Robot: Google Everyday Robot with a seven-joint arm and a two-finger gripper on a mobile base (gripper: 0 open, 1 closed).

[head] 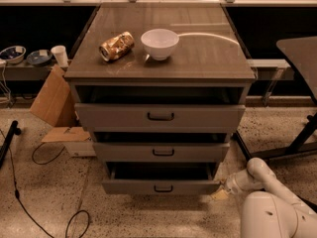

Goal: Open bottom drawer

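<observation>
Lower right, the gripper [221, 192] (open or closed, I cannot tell) sits beside the bottom drawer [161, 186]; pull it straight out, level.

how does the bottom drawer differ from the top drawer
The bottom drawer has a shorter, narrower-looking front; the top drawer has the tallest, widest one. The bottom drawer's handle looks smaller than the top drawer's. The end effector sits low by the bottom drawer's right corner, far from the top drawer. Both are grey with a centred black bar handle and a dark gap above the front.
</observation>
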